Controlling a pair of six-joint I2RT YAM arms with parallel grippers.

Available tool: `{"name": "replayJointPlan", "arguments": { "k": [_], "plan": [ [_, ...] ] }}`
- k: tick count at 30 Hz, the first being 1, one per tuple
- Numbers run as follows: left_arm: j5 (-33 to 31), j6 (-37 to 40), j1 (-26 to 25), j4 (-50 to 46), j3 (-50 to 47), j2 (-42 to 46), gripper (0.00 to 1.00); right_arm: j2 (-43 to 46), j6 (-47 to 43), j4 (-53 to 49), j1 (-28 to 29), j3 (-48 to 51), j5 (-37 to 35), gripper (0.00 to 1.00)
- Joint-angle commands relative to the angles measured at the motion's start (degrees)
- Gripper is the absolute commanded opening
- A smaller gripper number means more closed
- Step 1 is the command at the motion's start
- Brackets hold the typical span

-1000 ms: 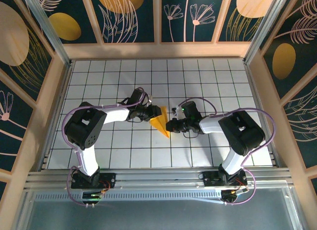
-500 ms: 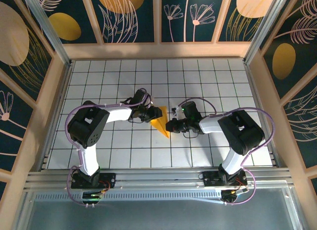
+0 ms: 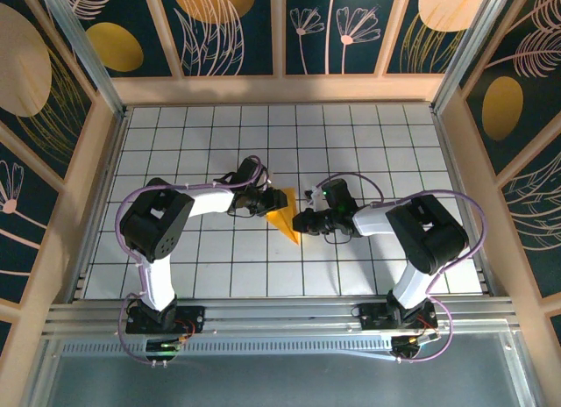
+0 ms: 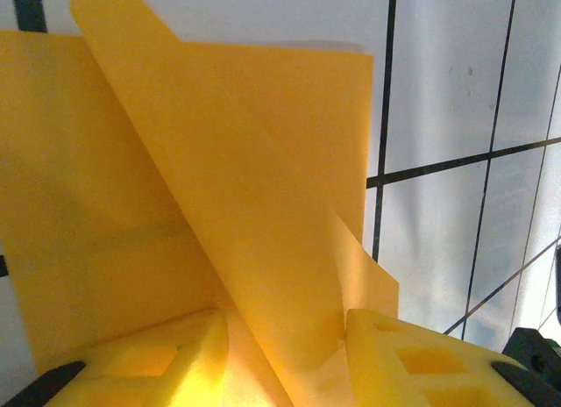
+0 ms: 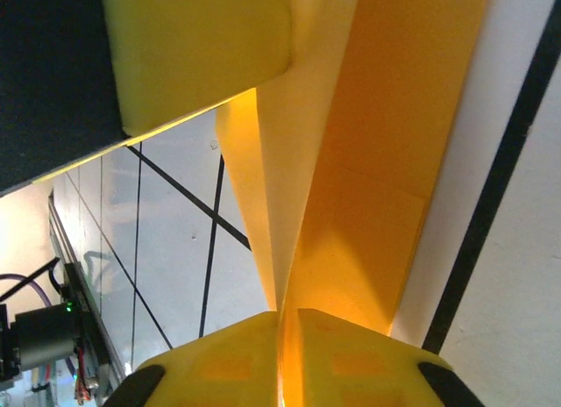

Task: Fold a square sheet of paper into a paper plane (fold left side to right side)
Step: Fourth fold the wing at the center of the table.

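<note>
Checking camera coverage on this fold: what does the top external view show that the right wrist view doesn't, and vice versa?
From above: the whole pointed paper on the tiled table, the left claw at its left edge, the right claw at its right. From the right wrist: that claw's fingers pinching a raised paper ridge. Shared: orange paper, white tiles, the right claw.

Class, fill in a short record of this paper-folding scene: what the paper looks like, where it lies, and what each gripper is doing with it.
item: orange-yellow paper, folded into a narrow pointed shape, one flap standing up
place: on the white tiled table, between the two grippers
left: left gripper open, the raised flap passing between its fingers
right: right gripper shut on the paper
</note>
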State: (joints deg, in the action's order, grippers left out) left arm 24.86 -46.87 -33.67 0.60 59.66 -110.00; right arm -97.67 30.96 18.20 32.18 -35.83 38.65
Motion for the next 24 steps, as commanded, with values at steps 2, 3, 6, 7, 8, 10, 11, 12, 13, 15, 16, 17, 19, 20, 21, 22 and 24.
{"name": "replayJointPlan", "arguments": {
  "k": [2,3,6,7,8,10,11,12,13,15,16,17,19,20,21,22,24],
  "plan": [
    [-2.3,0.9,-0.1,-3.1,0.3,-1.9,0.41,2.4,0.3,-0.4,-0.5,0.1,1.0,0.23],
    [-2.3,0.9,-0.1,-3.1,0.3,-2.0,0.41,2.9,0.2,-0.8,-0.5,0.0,0.9,0.25],
    [-2.3,0.9,-0.1,-3.1,0.3,-1.9,0.41,3.9,0.1,-1.2,-2.3,-0.1,1.2,0.32],
    [-2.3,0.9,-0.1,-3.0,0.3,-1.9,0.40,4.2,0.2,-1.0,-2.8,-0.2,1.5,0.33],
    [-2.3,0.9,0.0,-3.0,0.3,-1.9,0.40,4.2,0.4,-0.7,-3.2,-0.2,1.8,0.34],
    [-2.3,0.9,-0.1,-3.0,0.3,-1.8,0.41,4.3,0.9,0.5,-4.0,-0.5,2.5,0.36],
    [-2.2,0.9,-0.1,-3.0,0.3,-1.8,0.40,4.1,1.2,1.1,-4.3,-0.6,2.9,0.37],
    [-2.3,0.8,-0.1,-2.9,0.3,-1.7,0.40,3.8,1.4,1.6,-4.5,-1.0,3.2,0.37],
    [-2.3,0.8,-0.1,-2.9,0.2,-1.6,0.41,3.2,1.4,1.5,-4.6,-1.5,3.3,0.37],
    [-2.3,0.8,-0.1,-2.8,0.1,-1.6,0.40,2.0,1.3,1.2,-4.5,-2.6,3.0,0.37],
    [-2.3,0.7,-0.1,-2.7,0.1,-1.5,0.40,1.2,1.3,1.3,-4.6,-3.1,2.9,0.37],
    [-2.3,0.7,-0.1,-2.7,0.1,-1.5,0.41,0.6,1.4,1.4,-4.5,-3.5,2.8,0.37],
    [-2.2,0.7,0.0,-2.5,0.0,-1.5,0.40,-0.7,1.6,1.9,-4.5,-4.3,2.7,0.37],
    [-2.2,0.6,0.0,-2.5,0.1,-1.5,0.40,-1.3,1.8,2.4,-4.6,-4.8,2.8,0.37],
    [-2.1,0.6,-0.1,-2.5,0.0,-1.5,0.41,-1.9,1.9,2.5,-4.5,-5.2,2.8,0.37],
    [-2.1,0.6,-0.1,-2.4,0.0,-1.5,0.41,-2.6,1.9,2.4,-4.6,-5.7,2.7,0.37],
    [-2.1,0.6,-0.1,-2.4,0.0,-1.4,0.41,-3.6,1.8,2.1,-4.6,-6.2,2.7,0.37]
  ]
}}
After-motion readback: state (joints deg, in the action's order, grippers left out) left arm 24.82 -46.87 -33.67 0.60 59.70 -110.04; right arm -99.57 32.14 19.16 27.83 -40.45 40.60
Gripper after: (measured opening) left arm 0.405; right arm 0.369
